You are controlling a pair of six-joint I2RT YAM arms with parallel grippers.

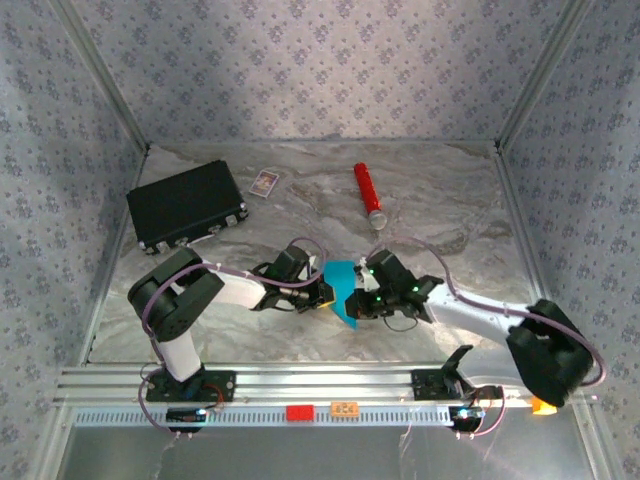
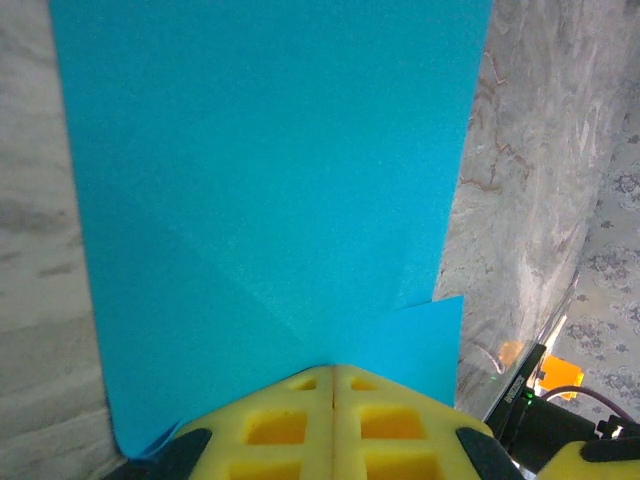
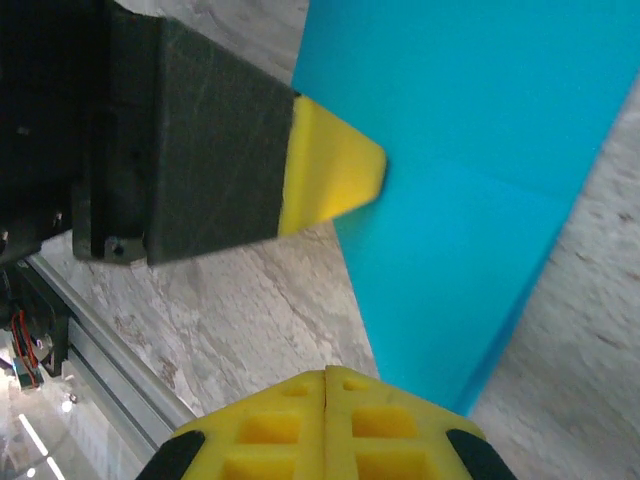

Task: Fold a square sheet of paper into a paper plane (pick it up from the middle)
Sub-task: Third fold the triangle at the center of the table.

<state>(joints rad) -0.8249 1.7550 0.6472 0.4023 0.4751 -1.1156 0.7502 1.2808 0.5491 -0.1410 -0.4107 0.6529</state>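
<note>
Since the square sheet of paper (image 1: pixel 341 283) is only part-folded and sits mid-surface between the two arms, the biggest risk is to the sheet as a whole. It appears to be held down on the surface by the left fingertips, so a quick swing or twist could make it swivel under them or slip out across the surface (image 1: pixel 450 200).

Left fingers (image 2: pixel 345 385): fully closed, with their tips pressing down on top of the sheet. A diagonal crease and a small folded flap show just ahead of the tips.

Right fingers (image 3: pixel 340 385): also fully closed. The sheet's lower corner runs down beside them, but I cannot tell whether any paper is caught there.

Next risk: if both do hold and the arms draw apart or rotate unevenly, the thin paper would likely tear or take a stray crease at the fingertips.

Smaller: the two sets of fingertips sit very close together, so a misjudged regrasp could knock one against the other.

Smallest: an off-line press would set the next fold askew and the finished shape would come out lopsided.

Containers: just the black case (image 1: pixel 187 206), at the far left of the surface, lid shut, contents not visible. The red cylinder (image 1: pixel 368 195) and small white card (image 1: pixel 265 182) lie loose on the surface beyond the arms, well apart from the sheet and inside nothing.
</note>
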